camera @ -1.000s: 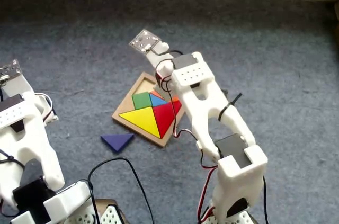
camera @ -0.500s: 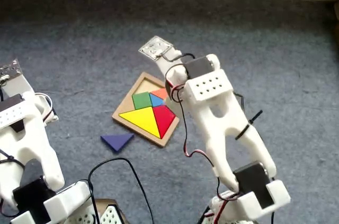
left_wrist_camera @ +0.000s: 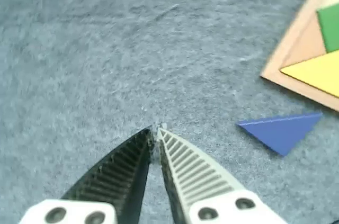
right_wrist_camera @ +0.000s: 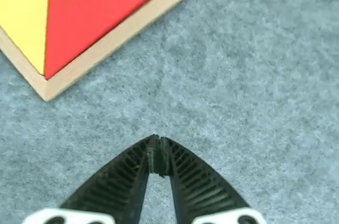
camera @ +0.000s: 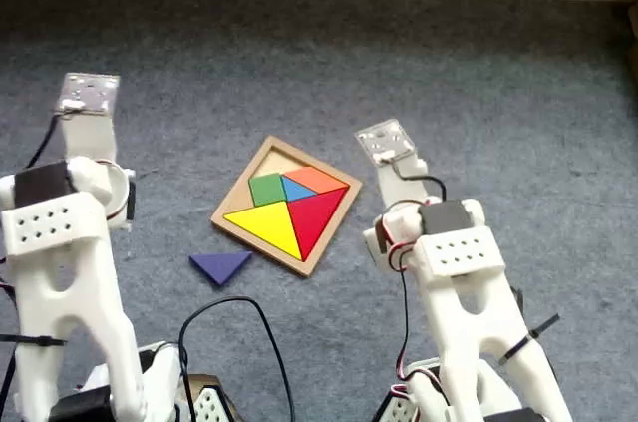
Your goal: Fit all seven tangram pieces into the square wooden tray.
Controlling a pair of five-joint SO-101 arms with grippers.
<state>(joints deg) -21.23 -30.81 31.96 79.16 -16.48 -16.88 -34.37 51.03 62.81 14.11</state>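
Note:
The square wooden tray (camera: 270,159) lies mid-carpet holding yellow (camera: 267,223), red (camera: 314,215), green (camera: 265,189), blue (camera: 295,188) and orange (camera: 315,179) pieces; its far-left corner is bare wood. A dark blue triangle (camera: 221,265) lies loose on the carpet by the tray's near-left side. My left gripper (left_wrist_camera: 156,129) is shut and empty over bare carpet, with the blue triangle (left_wrist_camera: 280,130) and the tray's corner (left_wrist_camera: 296,49) a short way off. My right gripper (right_wrist_camera: 158,140) is shut and empty just off the tray's edge (right_wrist_camera: 108,48), near the red piece (right_wrist_camera: 90,7).
Grey carpet covers the whole surface. The left arm (camera: 60,242) stands left of the tray, the right arm (camera: 449,262) to its right. A black cable (camera: 214,312) loops on the carpet near the arm bases.
The right arm has pulled back from over the tray toward the near right, uncovering the orange piece. The left arm has swung up and forward toward the loose triangle.

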